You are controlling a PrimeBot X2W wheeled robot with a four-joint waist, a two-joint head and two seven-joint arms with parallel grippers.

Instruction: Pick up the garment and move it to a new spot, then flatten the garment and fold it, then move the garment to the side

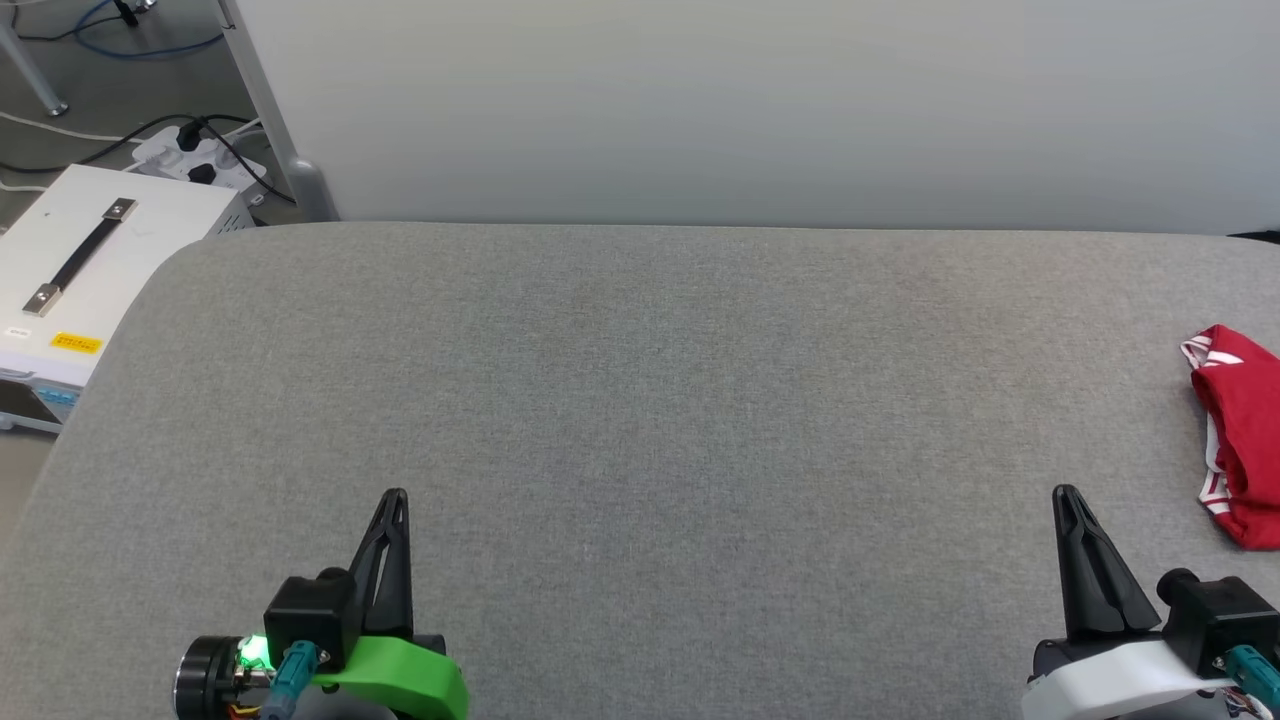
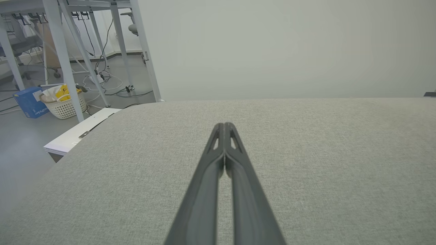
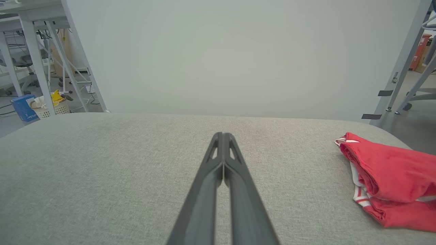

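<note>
garment [image 1: 1240, 430] is lying at two o'clock from the nearer right pincer [image 1: 1068, 495], long axis running twelve-to-six. it and the left pincer [image 1: 395, 497] are sitting closed, empty.

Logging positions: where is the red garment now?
The garment lies folded at the right edge of the grey surface in the head view, right of the right gripper.

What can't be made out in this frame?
- Garment: head and right wrist views, cut by the right edge; its folds hide any print.
- Yellow label on the white case: head view, too small to read.
- Basket: left wrist view, contents too small to tell.
</note>
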